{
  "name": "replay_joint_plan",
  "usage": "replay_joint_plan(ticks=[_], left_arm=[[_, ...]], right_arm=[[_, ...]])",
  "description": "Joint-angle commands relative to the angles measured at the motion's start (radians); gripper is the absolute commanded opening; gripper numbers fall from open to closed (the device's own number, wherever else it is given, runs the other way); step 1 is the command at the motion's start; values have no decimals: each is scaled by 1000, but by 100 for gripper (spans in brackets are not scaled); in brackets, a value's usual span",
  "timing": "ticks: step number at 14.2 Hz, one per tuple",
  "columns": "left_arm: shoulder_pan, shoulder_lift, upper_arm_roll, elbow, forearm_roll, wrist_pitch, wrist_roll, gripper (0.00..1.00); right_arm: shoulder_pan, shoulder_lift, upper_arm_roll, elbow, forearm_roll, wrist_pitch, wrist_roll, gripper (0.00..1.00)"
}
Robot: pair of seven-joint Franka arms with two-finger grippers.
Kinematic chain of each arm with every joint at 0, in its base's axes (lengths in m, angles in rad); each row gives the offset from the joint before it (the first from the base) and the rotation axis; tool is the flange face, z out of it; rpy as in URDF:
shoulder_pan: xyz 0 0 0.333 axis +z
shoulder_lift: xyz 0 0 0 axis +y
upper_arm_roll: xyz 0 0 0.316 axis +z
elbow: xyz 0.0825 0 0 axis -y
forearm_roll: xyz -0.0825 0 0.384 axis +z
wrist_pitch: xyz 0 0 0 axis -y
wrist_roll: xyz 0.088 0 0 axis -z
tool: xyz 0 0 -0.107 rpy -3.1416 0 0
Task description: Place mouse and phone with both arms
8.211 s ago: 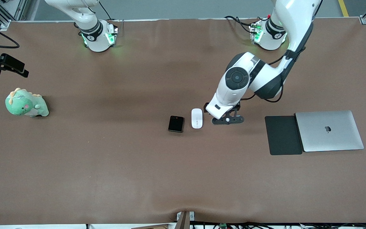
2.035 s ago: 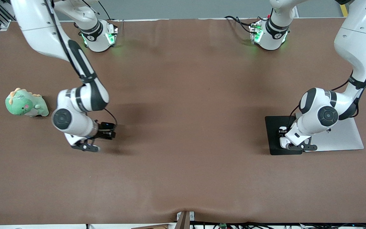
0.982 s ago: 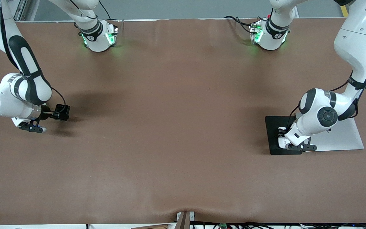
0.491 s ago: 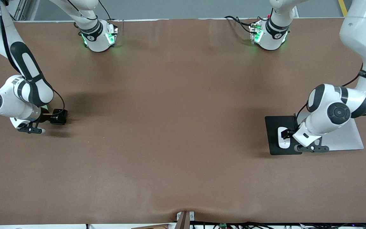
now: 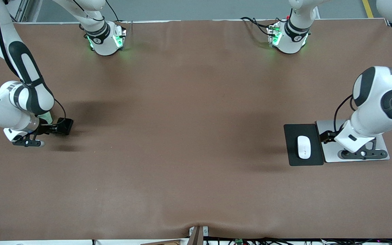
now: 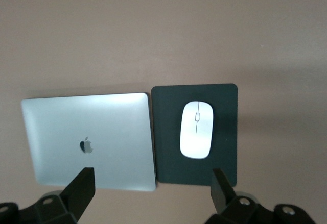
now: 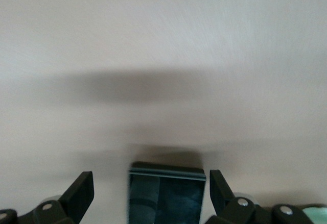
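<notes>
The mouse [image 5: 303, 147] rests on the pad [image 5: 291, 131], released; the left tool [image 6: 150, 191] hangs open and empty over the laptop [image 5: 381, 158]. The right tool [image 7: 148, 193], spread wide over the tabletop's [image 5: 189, 119] right-arm end, frames the phone [image 7: 166, 193] without gripping.

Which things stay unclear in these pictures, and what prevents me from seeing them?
1. Phone: in the front view the right arm hides part of it. In the right wrist view the bottom edge cuts it off between the fingers of the open right end effector, so I cannot tell whether it lies on the table.
2. Laptop: in the front view the left arm and the open left end effector cover most of it.
</notes>
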Motion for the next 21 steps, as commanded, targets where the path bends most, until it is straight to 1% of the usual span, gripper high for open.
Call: replay_joint_plan(ticks=[1, 3, 5, 7, 10, 12, 14, 15, 17, 21], left_arm=[[11, 6, -34, 133, -34, -160, 2, 100], [11, -15, -37, 196, -72, -243, 2, 100], [11, -67, -37, 209, -88, -276, 0, 100], [12, -118, -37, 207, -115, -293, 3, 100], [12, -187, -35, 206, -146, -332, 9, 100], [12, -213, -34, 206, -164, -366, 14, 100], [14, -236, -32, 204, -183, -372, 23, 100], [14, -247, -31, 203, -189, -374, 23, 100], [14, -262, -29, 203, -203, -395, 28, 100], [23, -288, -29, 203, -241, -411, 31, 100]], right_arm=[[57, -43, 0, 142, -20, -201, 19, 100], [78, -46, 2, 250, -25, -330, 49, 100], [118, -71, 2, 317, -25, -442, 129, 100], [136, -139, 6, 321, -25, -510, 187, 100], [132, -269, 8, 319, -13, -585, 181, 100], [132, -347, 8, 319, -10, -648, 180, 100], [130, -424, 8, 312, -1, -703, 183, 100], [135, -459, 8, 298, 19, -717, 187, 100], [138, -489, 10, 281, 52, -735, 192, 100], [205, -518, 13, 287, 52, -810, 266, 100]])
